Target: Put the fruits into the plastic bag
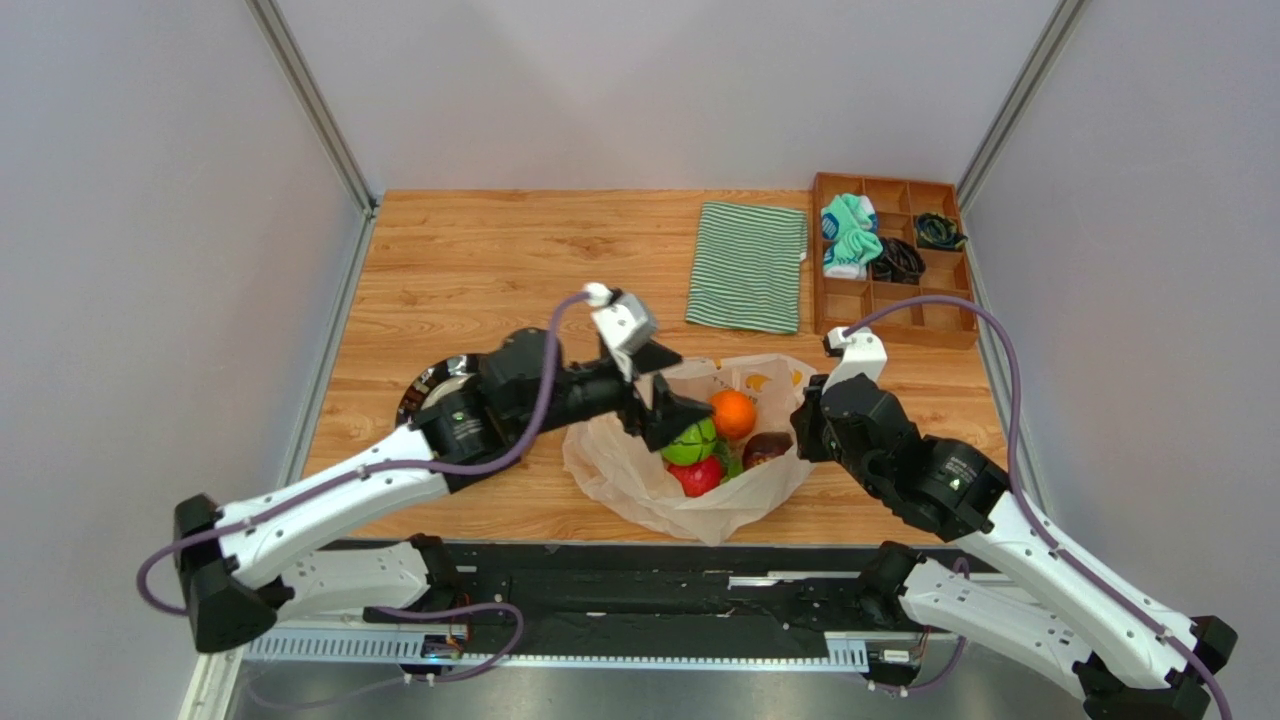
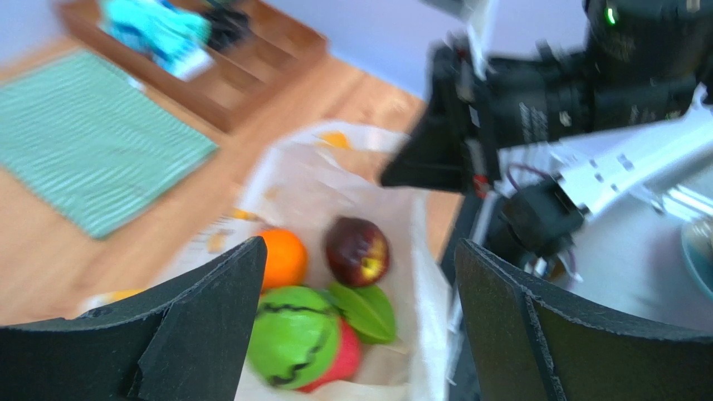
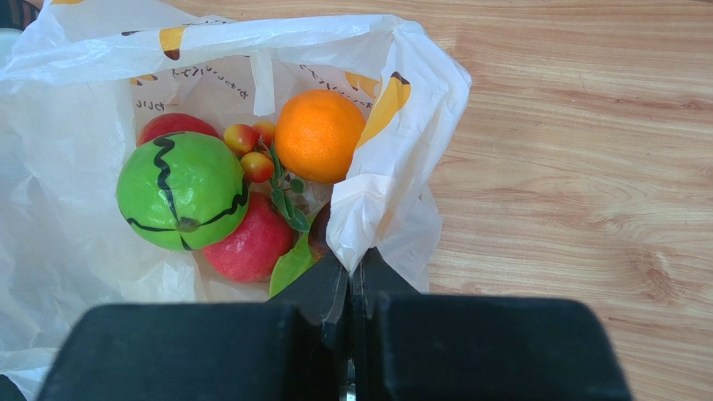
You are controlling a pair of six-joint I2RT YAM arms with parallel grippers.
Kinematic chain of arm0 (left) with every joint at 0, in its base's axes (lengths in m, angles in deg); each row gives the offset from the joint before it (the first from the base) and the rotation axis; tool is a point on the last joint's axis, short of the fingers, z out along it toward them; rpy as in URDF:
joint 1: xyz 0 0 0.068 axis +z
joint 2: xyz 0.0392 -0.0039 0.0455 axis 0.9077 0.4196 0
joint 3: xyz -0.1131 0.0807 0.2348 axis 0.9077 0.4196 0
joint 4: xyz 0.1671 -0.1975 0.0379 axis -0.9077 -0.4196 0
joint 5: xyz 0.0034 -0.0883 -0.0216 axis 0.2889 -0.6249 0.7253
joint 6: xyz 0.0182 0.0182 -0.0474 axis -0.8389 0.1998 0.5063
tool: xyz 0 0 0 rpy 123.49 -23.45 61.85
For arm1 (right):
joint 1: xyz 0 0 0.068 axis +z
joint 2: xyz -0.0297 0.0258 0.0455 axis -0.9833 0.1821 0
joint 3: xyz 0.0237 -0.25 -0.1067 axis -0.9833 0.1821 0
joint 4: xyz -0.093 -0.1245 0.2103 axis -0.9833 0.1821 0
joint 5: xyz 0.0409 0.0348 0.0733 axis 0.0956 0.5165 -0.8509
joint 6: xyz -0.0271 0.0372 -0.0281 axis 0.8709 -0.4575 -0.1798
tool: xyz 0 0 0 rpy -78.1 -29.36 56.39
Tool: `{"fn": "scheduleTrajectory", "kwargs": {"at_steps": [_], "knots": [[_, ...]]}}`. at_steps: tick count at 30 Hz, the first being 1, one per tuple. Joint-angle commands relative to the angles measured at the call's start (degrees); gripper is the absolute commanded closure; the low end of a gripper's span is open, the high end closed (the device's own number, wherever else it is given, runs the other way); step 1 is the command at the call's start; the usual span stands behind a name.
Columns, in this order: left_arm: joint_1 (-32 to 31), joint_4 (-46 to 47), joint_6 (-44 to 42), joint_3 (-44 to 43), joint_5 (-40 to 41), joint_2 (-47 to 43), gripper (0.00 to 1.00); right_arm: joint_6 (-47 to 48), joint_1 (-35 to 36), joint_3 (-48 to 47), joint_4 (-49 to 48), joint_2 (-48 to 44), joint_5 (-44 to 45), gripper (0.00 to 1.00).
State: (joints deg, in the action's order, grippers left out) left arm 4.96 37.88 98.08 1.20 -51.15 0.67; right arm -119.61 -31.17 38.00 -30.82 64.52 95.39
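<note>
- While the left claw (image 1: 672, 410) hangs wide open just above the plastic bag (image 3: 385, 209), it holds nothing.
- The right claw (image 3: 350, 271) is pinched shut on the bag's rim (the side by the right arm).
- Inside the bag lie an orange (image 3: 318, 134), a green round fruit (image 3: 180, 190) with black lines, a red apple (image 3: 247, 246) and a dark red apple (image 2: 357, 251).
- The bag sits on the tabletop (image 1: 481, 255) near the arms, just in front of a green striped cloth (image 1: 747, 266) and a wooden tray (image 1: 819, 285).

lettering on the plastic bag (image 3: 201, 73) is too small to read.
</note>
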Motion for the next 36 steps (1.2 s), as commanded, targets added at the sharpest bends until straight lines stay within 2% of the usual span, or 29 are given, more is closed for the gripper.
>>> {"fn": "scheduleTrajectory", "kwargs": {"at_steps": [1,5,6,8,9,13,18,25,36], "knots": [[10.0,4.0,-0.1,3.3,-3.8,-11.0,0.09,-0.7,0.2,-1.6,-0.9,-1.0,0.7,0.97],[19.6,-3.4,4.0,6.5,5.0,-19.0,0.08,-0.5,0.1,-1.6,-1.0,-0.8,0.7,0.98],[24.1,-5.6,5.1,7.5,7.3,-21.3,0.06,-0.5,0.2,-1.5,-1.1,-0.7,0.5,0.98],[28.9,-13.4,8.4,8.6,13.3,-22.8,0.06,-0.4,0.2,-1.5,-1.4,-0.6,0.3,0.98],[33.5,-18.4,9.8,9.9,15.1,-23.6,0.06,-0.5,0.2,-1.5,-1.5,-0.5,0.2,0.97],[40.4,-23.4,14.3,15.7,18.7,-24.6,0.06,-0.2,0.3,-1.5,-1.8,-0.3,0.1,0.98],[42.0,-25.4,15.6,19.9,21.2,-20.1,0.06,-0.2,0.2,-1.5,-1.9,-0.3,-0.3,0.97],[42.0,-29.1,12.6,17.5,23.6,-12.6,0.08,-0.2,0.2,-1.4,-2.2,-0.3,-0.2,0.97],[42.0,-29.6,10.7,14.1,20.1,-0.2,0.12,-0.2,0.2,-1.3,-2.1,-0.4,-0.3,0.97]]}}
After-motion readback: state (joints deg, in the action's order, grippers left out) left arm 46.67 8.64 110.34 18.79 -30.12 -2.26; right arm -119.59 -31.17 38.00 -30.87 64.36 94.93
